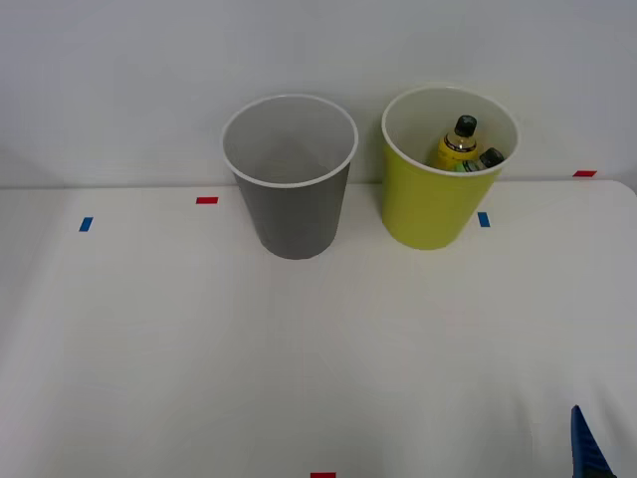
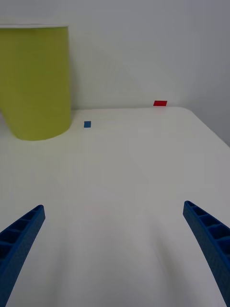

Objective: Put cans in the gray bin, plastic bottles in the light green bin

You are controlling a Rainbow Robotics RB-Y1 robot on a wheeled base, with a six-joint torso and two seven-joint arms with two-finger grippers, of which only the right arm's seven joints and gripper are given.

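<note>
Red tape marker [image 2: 160, 102] beyond light green bin [image 2: 36, 81]

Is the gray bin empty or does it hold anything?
Empty as far as shown: the gray bin has a bare pale inside; its floor isn't fully visible.

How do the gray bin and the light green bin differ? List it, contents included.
Colour: the gray bin has a dark-gray wall, the light green bin a yellow-green one.
Contents: the gray bin's pale interior shows nothing inside; the light green bin holds the plastic bottles, one yellow, one green.
Position: the gray bin stands to the robot's left of the light green bin, apart from it.
Both are round, tapered, white-rimmed and upright.
</note>
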